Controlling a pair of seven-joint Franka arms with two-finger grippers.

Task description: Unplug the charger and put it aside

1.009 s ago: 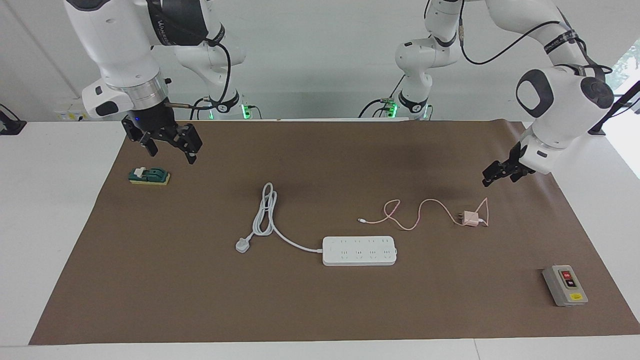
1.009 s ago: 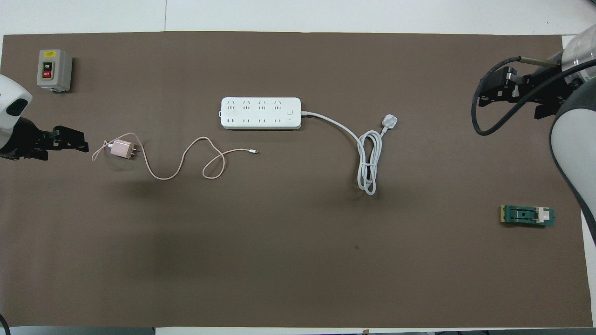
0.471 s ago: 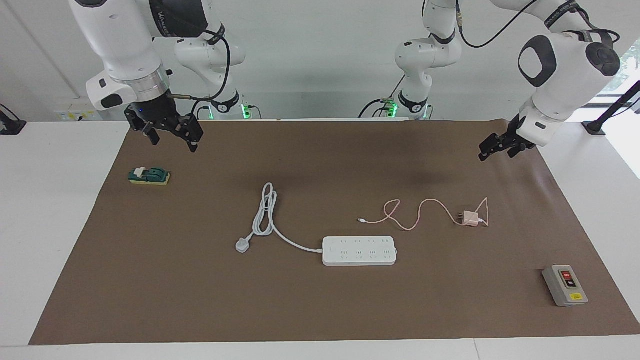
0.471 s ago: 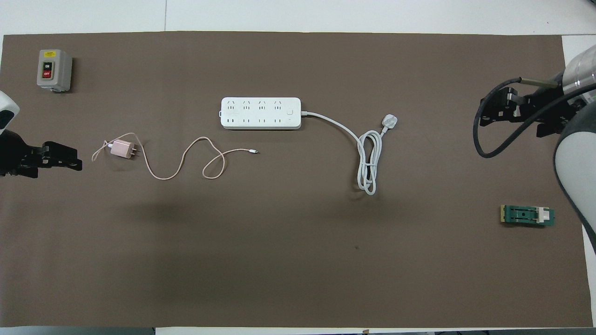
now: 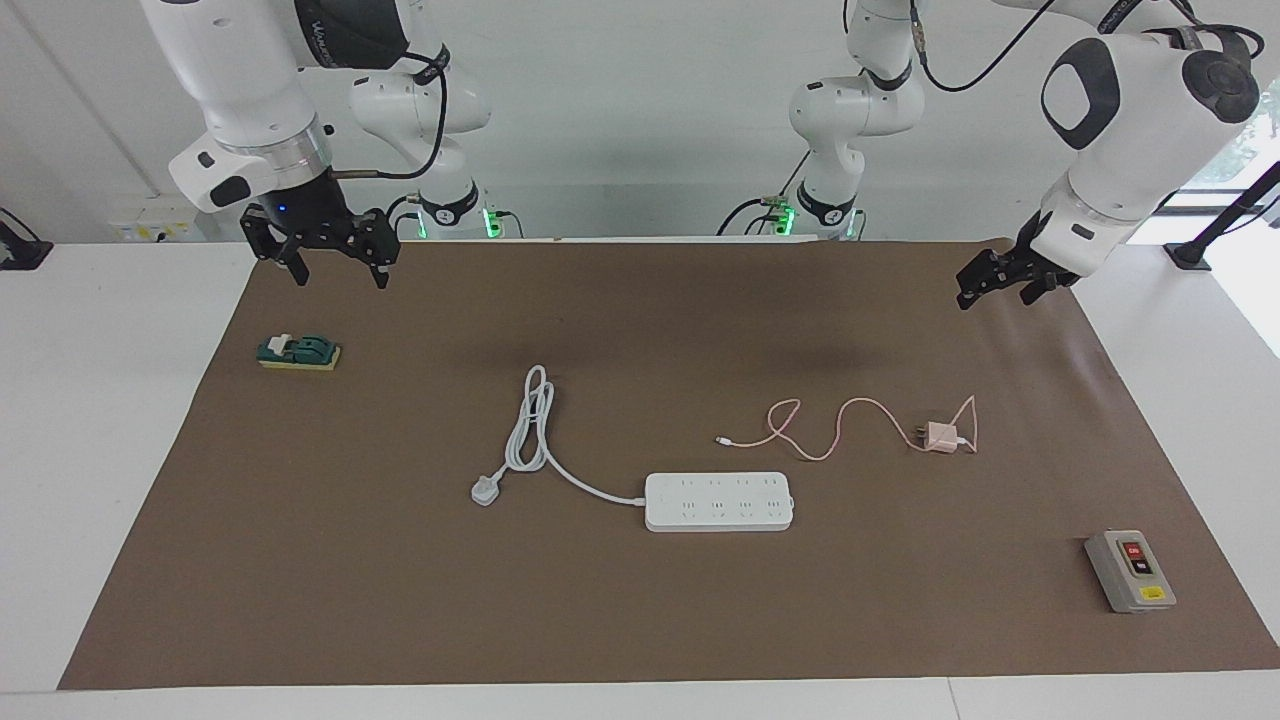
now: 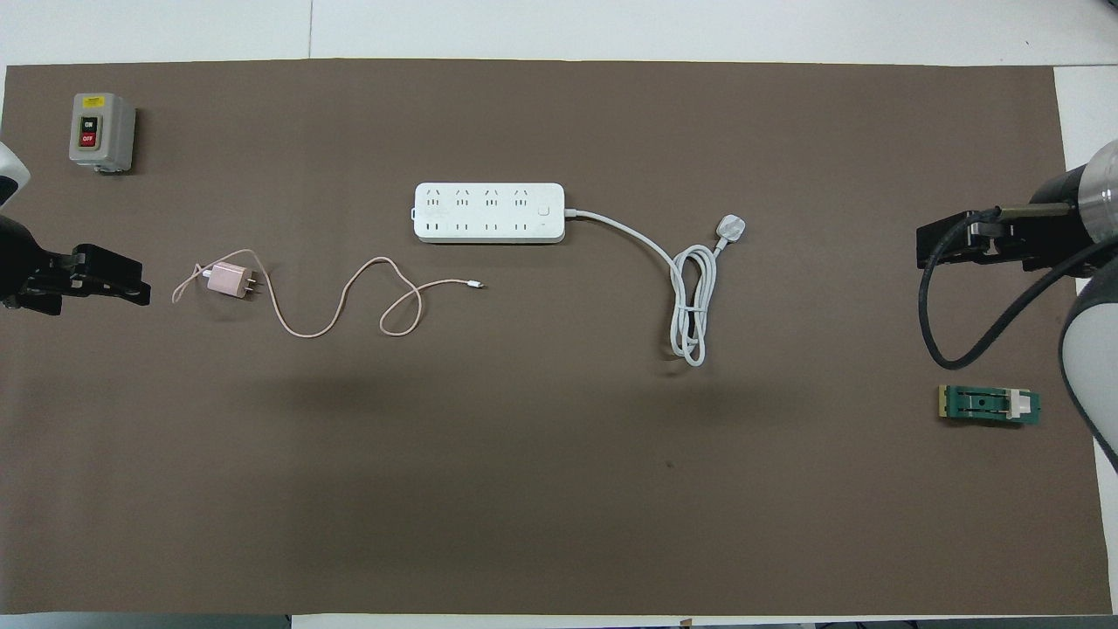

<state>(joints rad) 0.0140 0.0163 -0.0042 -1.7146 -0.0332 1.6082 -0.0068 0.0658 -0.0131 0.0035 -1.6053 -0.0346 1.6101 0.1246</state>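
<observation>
The pale pink charger (image 5: 940,437) lies on the brown mat, toward the left arm's end, with its prongs free of any socket. It also shows in the overhead view (image 6: 229,280). Its thin pink cable (image 5: 830,425) snakes toward the table's middle (image 6: 349,297). The white power strip (image 5: 718,501) lies a little farther from the robots (image 6: 489,212), with nothing plugged in. My left gripper (image 5: 993,290) is open and empty, in the air over the mat's end beside the charger (image 6: 140,284). My right gripper (image 5: 342,278) is open and empty, up over the mat's other end (image 6: 939,245).
A grey box with red and black buttons (image 5: 1130,570) stands farther from the robots than the charger (image 6: 101,131). A small green part (image 5: 298,352) (image 6: 990,405) lies below the right gripper. The strip's white cord and plug (image 5: 485,491) coil toward the right arm's end.
The left gripper has risen, and both grippers have drawn back toward the robots. The left gripper has moved away from the charger, which lies still.
</observation>
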